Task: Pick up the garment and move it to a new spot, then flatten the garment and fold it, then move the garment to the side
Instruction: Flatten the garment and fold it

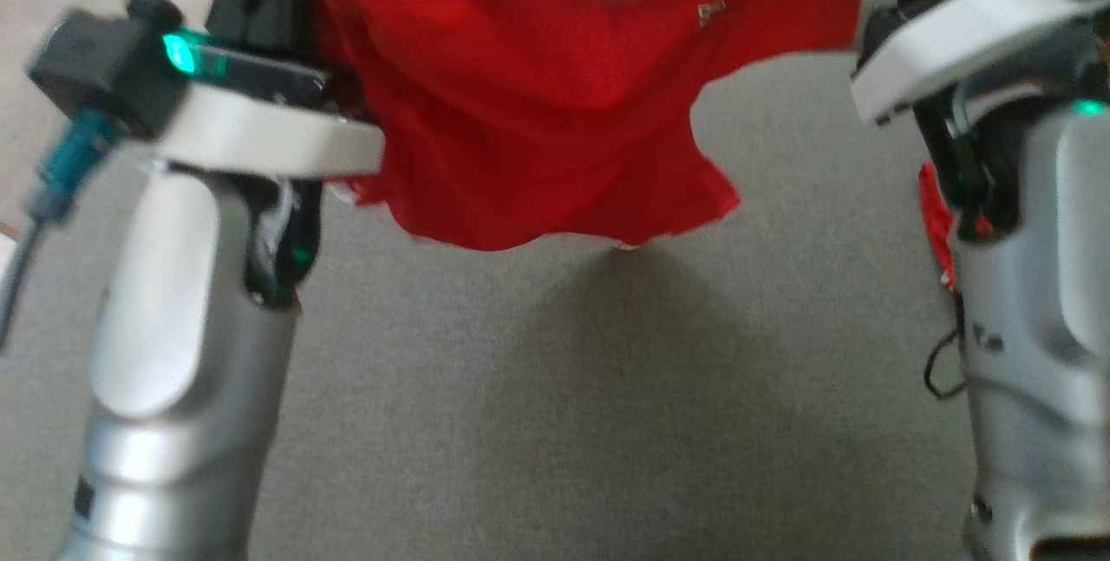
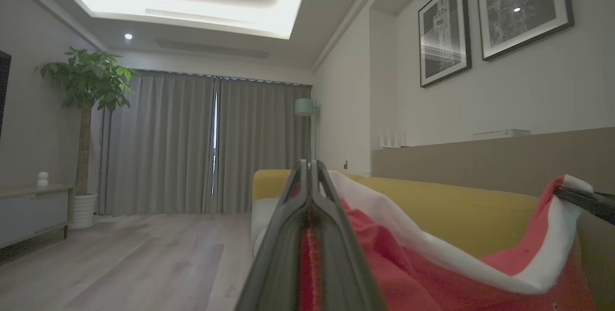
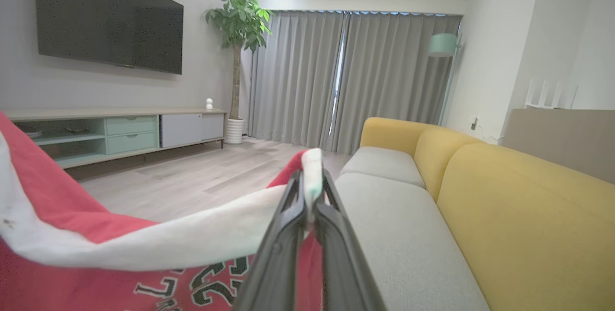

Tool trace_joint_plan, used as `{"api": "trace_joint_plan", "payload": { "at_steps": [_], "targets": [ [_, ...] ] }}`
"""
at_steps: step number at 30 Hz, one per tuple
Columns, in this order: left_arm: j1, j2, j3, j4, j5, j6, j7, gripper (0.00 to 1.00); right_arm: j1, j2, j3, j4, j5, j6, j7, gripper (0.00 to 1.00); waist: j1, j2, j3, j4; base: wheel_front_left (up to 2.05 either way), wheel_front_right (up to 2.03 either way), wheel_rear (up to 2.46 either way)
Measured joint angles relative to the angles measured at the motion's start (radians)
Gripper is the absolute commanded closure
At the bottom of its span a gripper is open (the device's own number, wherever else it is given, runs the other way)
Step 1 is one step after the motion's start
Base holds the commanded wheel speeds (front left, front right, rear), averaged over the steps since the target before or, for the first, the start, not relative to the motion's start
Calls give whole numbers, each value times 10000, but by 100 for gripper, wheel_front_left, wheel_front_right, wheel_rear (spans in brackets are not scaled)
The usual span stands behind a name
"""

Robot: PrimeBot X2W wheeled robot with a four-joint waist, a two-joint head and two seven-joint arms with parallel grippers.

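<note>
The left tool (image 2: 311, 169) and right tool (image 3: 310, 179) each clamp tight on the white edge of the red garment (image 1: 520, 101), hanging it spread above the grey sofa seat (image 1: 555, 422), probably to lay it flat.

Around me lay a living room: grey curtains (image 3: 355, 75) drawn shut, a tall potted plant (image 3: 238, 27) beside them, a dark television (image 3: 108, 22) above a long low cabinet (image 3: 115, 133), a yellow sofa (image 3: 519, 215) with grey seat cushions (image 3: 408, 234), pale wood floor (image 3: 192, 176), two framed pictures (image 2: 444, 32), a glowing ceiling recess (image 2: 192, 10).
</note>
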Motion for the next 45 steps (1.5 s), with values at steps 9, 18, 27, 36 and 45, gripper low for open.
{"api": "trace_joint_plan", "payload": {
  "at_steps": [9,18,27,36,45],
  "targets": [
    [-3185,326,485,2573,-360,-355,-257,100,-3370,52,-209,2725,-428,0,-934,100,2,0,1629,-164,0,0,0],
    [-6691,366,805,6659,-86,-351,-1950,100,-7019,109,-825,6489,-412,2,-3340,100,4,-1,3415,-304,0,0,0],
    [-7593,148,834,8172,-121,-621,-2650,100,-7821,98,-596,9118,-387,2,-4566,100,3,-1,4623,-378,0,0,0],
    [-5102,48,-548,6869,-1501,-782,-2660,100,-6365,92,127,10989,-844,2,-4374,100,2,-1,4727,-19,0,0,0],
    [-1092,1271,-3440,5106,-3287,-782,-2658,100,-4088,-276,1896,11227,669,2,-3795,100,-4,0,3352,363,0,0,0]
  ]
}}
